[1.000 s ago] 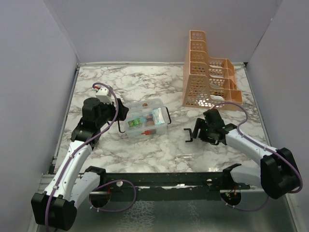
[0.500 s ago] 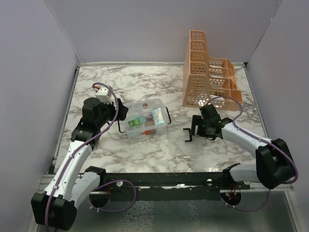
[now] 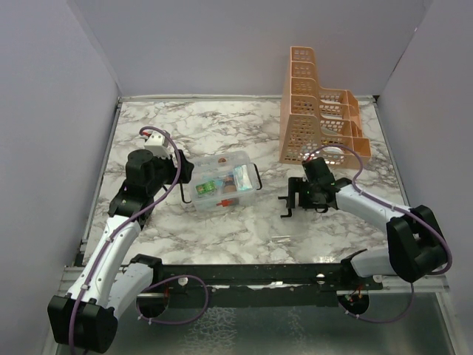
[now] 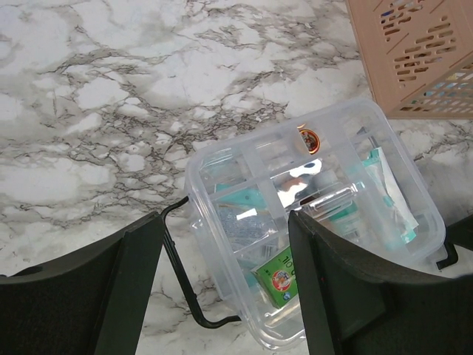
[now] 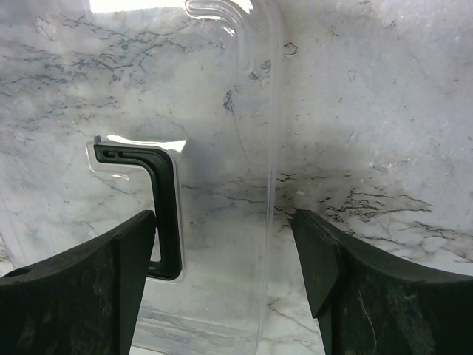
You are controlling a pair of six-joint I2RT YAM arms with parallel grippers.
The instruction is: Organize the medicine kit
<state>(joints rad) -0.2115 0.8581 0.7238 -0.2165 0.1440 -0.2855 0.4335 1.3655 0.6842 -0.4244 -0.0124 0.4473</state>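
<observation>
White walls enclose one marble table (image 3: pixel 222 126). One medicine kit (image 3: pixel 223 183) sits left of centre in the top view, and one orange rack (image 3: pixel 321 122) stands at upper right. Both grippers are spread wide and hold nothing. The left gripper (image 4: pixel 225 222) frames a corner of the kit between its fingers. The right gripper (image 5: pixel 222 222) hangs over one clear lid (image 5: pixel 251 111) with one black handle (image 5: pixel 166 192).

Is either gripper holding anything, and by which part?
Right gripper: nothing, open over the loose clear lid. Left gripper straddles one end of the medicine kit; it grips nothing.
</observation>
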